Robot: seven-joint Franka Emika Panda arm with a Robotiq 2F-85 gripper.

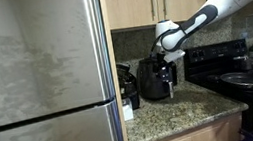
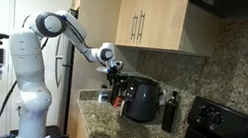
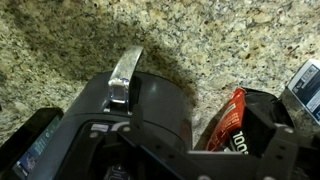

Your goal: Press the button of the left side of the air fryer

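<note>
The air fryer is glossy black and rounded, and stands on the granite counter in both exterior views. In the wrist view I look down on its top and its silver front handle. My gripper hangs just above the fryer's top at one side, as the exterior views show. In the wrist view its dark jaws merge with the black fryer lid, but they are wide open. No button is plainly visible.
A red packet and other dark clutter lie beside the fryer. A dark bottle stands on its other side. A black stove with a pan adjoins the counter. A steel fridge and wood cabinets border the space.
</note>
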